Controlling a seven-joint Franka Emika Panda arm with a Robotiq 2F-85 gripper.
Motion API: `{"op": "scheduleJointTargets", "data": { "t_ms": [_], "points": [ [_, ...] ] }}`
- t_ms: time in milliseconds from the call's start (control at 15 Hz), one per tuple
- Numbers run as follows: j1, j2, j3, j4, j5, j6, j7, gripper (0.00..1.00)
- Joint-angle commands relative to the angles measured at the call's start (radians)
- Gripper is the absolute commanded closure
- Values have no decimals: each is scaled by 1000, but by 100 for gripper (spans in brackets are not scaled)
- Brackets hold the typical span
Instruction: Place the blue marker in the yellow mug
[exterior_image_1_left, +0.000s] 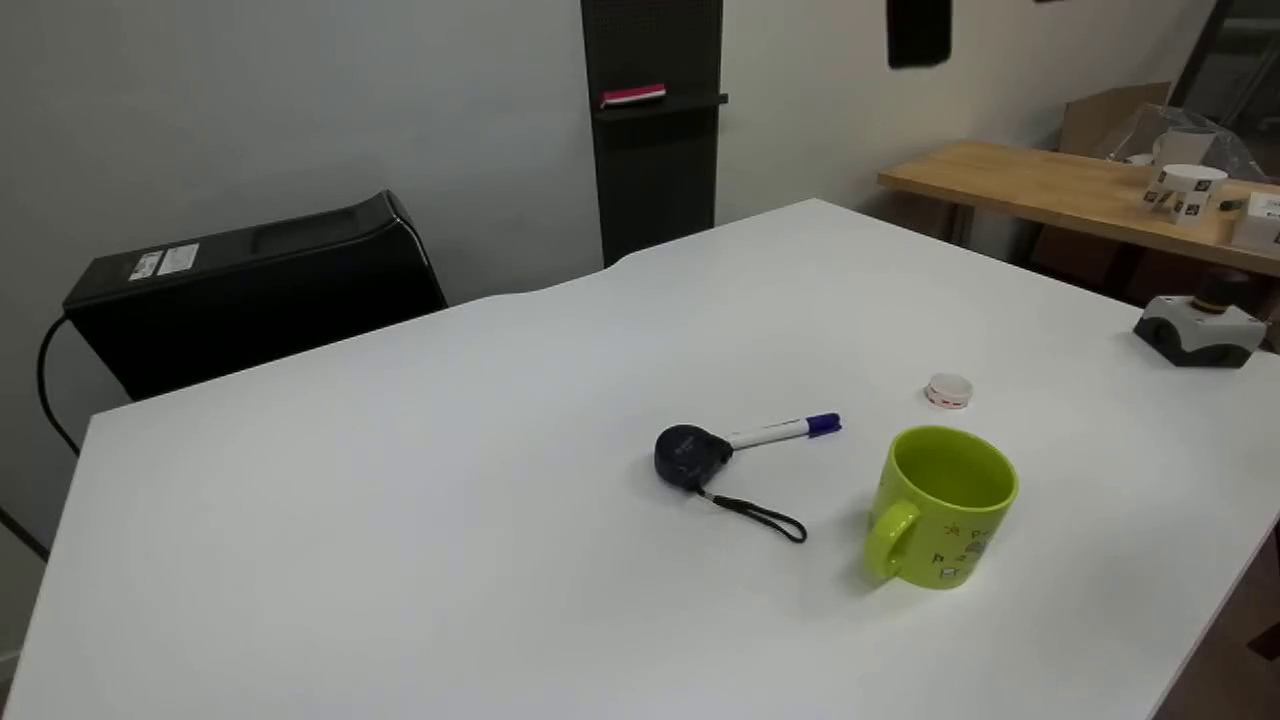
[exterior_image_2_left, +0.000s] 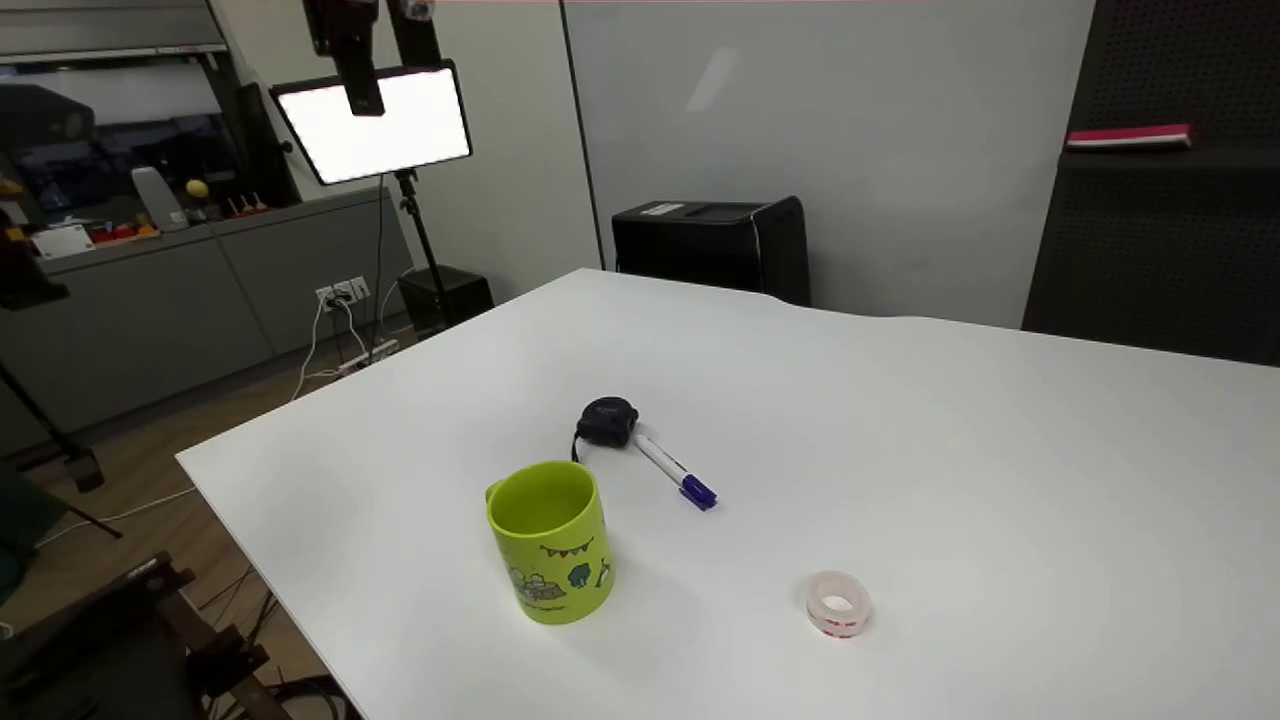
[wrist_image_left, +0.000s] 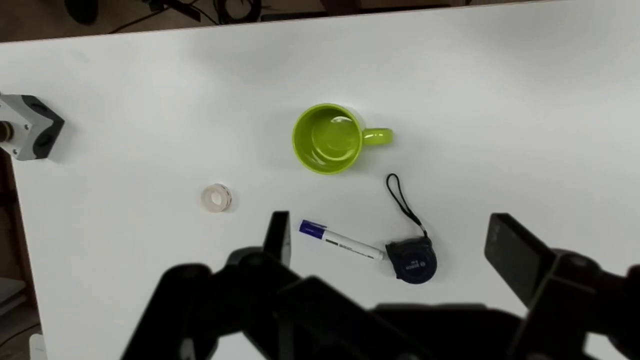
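Wrist view cuts off the spread hand; whether blue marker touches tape measure is unclear.

Toward the desk's notched edge, room is left beside the blue marker, whose tail is blocked by the tape measure.

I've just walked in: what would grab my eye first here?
Probably the yellow-green mug, standing upright on the white table. Near it lies a blue-capped marker, its other end by a black tape measure. In an exterior view, a glowing light panel stands beyond the table.
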Motion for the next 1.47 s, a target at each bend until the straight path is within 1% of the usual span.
{"op": "scheduleJointTargets", "data": {
  "t_ms": [0, 67, 200, 400, 667, 800, 933, 1000, 1067, 1400],
  "points": [
    [22, 46, -42, -55, -25, 51, -72, 0],
    [25, 59, -61, -70, -8, 79, -171, 0],
    [22, 90, -91, -79, -10, 122, -323, 0],
    [14, 141, -139, -48, 3, 150, -555, 0],
    [2, 201, -186, 12, -33, 125, -842, 0],
    [-19, 234, -215, 62, -52, 103, -1004, 0],
    [-31, 278, -228, 116, -100, 75, -1116, 0],
    [-24, 222, -220, 36, -64, 122, -1033, 0],
    [-31, 234, -225, 49, -66, 118, -1052, 0],
    [-25, 236, -220, 43, -66, 120, -1051, 0]
  ]
}}
